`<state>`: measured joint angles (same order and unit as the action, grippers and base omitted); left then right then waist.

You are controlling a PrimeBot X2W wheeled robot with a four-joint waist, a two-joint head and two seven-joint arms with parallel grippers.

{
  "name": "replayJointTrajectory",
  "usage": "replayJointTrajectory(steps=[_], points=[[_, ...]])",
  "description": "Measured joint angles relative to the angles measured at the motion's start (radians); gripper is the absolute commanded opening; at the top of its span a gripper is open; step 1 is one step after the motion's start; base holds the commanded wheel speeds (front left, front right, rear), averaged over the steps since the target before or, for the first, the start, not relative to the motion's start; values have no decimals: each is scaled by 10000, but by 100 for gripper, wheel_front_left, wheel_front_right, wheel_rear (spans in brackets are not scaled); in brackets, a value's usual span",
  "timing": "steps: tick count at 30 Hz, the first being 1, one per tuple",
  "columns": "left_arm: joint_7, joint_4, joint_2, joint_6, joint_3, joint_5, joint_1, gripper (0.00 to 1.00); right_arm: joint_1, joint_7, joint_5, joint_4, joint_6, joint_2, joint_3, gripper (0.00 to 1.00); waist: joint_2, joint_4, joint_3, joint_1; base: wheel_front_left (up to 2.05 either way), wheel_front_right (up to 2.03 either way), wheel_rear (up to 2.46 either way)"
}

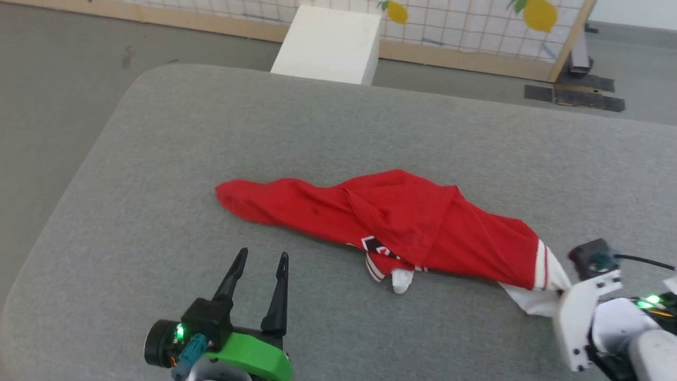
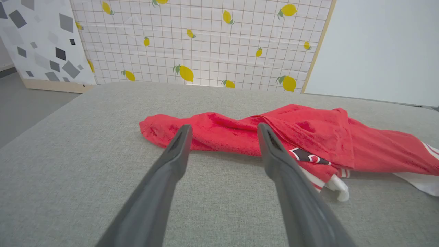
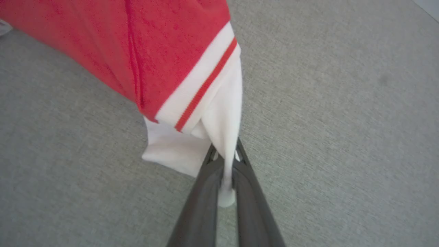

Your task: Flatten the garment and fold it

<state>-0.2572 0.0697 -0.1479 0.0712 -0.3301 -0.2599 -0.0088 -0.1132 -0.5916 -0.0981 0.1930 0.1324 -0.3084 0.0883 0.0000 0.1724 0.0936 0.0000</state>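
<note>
Garment (image 1: pixel 402 222) bunched on grey pad (image 1: pixel 158 211), sleeve (image 3: pixel 223 113) pinched in right tool (image 3: pixel 224 157) (left tool (image 1: pixel 263 255) wide); white box (image 1: pixel 328 45) beyond.

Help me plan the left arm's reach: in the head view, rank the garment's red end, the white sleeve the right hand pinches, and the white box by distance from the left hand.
From the left hand:
1. The garment's red end, ahead, slightly left.
2. The white sleeve in the right hand, far right.
3. The white box, on the floor beyond the grey surface.
</note>
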Motion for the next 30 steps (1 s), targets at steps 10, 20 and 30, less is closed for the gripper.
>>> replayJointTrajectory(steps=[10,20,30], points=[[-6,272,203,-276,245,67,99,100,1697,-518,113,-1434,0,-926,-2395,0,0,-947,-580,0,0,0,0],[153,1147,267,-719,36,146,154,100,1844,2010,150,-1799,0,336,-2140,100,0,-1466,-822,0,0,0,0],[3469,2452,117,-922,-115,-73,-1463,100,2175,3317,73,-3241,0,1536,-1783,100,0,-1927,-391,0,0,0,0]])
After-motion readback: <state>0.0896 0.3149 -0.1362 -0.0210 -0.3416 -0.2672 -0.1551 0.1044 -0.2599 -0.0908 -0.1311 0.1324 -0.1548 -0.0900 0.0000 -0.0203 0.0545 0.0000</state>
